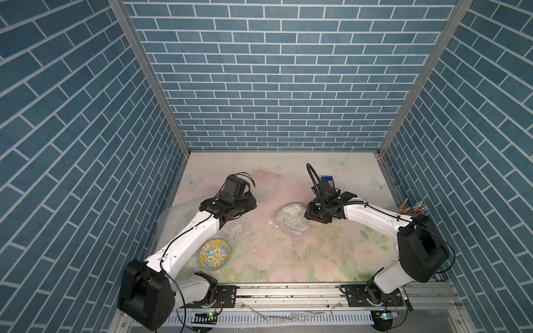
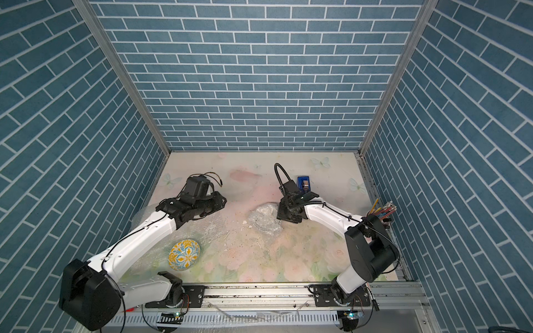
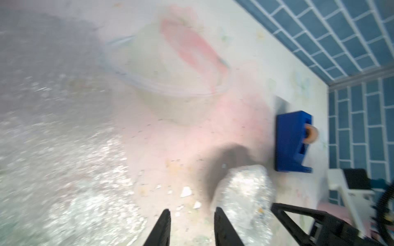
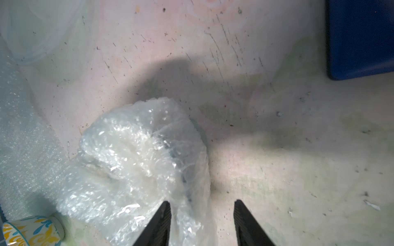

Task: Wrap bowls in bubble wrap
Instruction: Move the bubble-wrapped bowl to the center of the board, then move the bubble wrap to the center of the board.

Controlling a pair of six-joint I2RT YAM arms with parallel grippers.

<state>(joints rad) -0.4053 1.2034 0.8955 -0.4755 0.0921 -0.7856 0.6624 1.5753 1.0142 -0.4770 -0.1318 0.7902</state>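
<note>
A yellow-and-blue floral bowl (image 1: 215,255) (image 2: 184,255) sits at the front left, beside my left forearm, on the edge of a flat sheet of bubble wrap (image 1: 236,230) (image 3: 64,170). A crumpled whitish bundle of bubble wrap (image 1: 291,220) (image 2: 265,220) (image 4: 136,153) lies mid-table, with a bluish shade showing through it. My right gripper (image 4: 202,204) (image 1: 309,214) is open at the bundle's right edge, and a loose flap of wrap lies between its jaws. My left gripper (image 3: 193,213) (image 1: 251,204) is open and holds nothing, left of the bundle (image 3: 247,191).
A blue tape dispenser (image 1: 327,180) (image 3: 293,140) (image 4: 360,38) stands behind my right wrist. A holder of pencils (image 1: 412,209) is at the right wall. A faint translucent round thing (image 3: 170,70) lies at the back middle. Small white crumbs (image 3: 185,191) dot the mat.
</note>
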